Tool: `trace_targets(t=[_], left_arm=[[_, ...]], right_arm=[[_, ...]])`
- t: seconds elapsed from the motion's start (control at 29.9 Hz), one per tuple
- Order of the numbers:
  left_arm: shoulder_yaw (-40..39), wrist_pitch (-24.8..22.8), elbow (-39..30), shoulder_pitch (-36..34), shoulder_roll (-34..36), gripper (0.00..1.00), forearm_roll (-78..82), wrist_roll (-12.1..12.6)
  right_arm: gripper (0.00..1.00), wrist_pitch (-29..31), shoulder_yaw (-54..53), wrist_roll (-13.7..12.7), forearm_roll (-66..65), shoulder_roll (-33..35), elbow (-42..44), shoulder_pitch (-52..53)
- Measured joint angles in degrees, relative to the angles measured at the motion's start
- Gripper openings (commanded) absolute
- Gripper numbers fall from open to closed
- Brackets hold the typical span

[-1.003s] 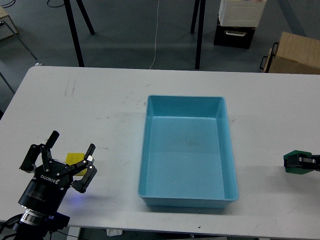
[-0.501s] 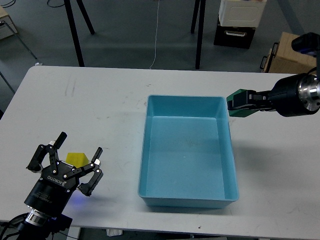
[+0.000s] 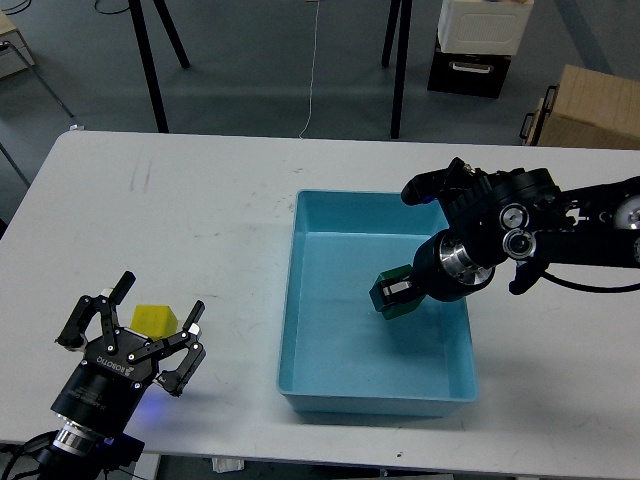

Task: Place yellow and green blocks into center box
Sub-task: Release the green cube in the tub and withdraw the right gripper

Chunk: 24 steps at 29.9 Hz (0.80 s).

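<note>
From the head view, my right gripper [image 3: 395,293] reaches down into the blue box [image 3: 375,300] at the middle of the white counter [image 3: 200,210], clamped on the green block [image 3: 392,292], which hangs inside the box near its middle; I cannot tell whether it touches the floor. I judge the step in hand to be the drop of the green block, so the next move calls for spreading those fingers and lifting the arm straight out without catching the rim. My left gripper [image 3: 150,330] sits near the counter's front left corner, fingers spread wide, with the yellow block [image 3: 156,320] on the counter beyond and below them, not yet gripped. That side then needs a turn downward, a descent onto the yellow block, a squeeze, a lift and a carry rightward over the box wall.
</note>
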State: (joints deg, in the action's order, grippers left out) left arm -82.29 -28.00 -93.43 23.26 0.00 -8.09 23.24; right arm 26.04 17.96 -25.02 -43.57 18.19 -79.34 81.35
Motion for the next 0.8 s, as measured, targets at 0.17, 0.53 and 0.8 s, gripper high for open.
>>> trace_targets(t=[0.17, 0.53, 0.8], left_arm=[[-0.14, 0.00, 0.01, 0.06, 0.00, 1.00, 0.00, -0.04], [0.11, 0.00, 0.06, -0.20, 0.00, 1.00, 0.09, -0.04], [0.12, 0.00, 0.11, -0.23, 0.00, 1.00, 0.10, -0.04]], right_arm=[[0.86, -0.27, 0.14, -0.03, -0.56, -5.31, 4.81, -1.68], [0.98, -1.91, -1.10, -0.08, -0.28, -6.97, 6.94, -1.76], [0.99, -1.97, -12.74, -0.09, 1.06, -5.07, 14.60, -0.74]])
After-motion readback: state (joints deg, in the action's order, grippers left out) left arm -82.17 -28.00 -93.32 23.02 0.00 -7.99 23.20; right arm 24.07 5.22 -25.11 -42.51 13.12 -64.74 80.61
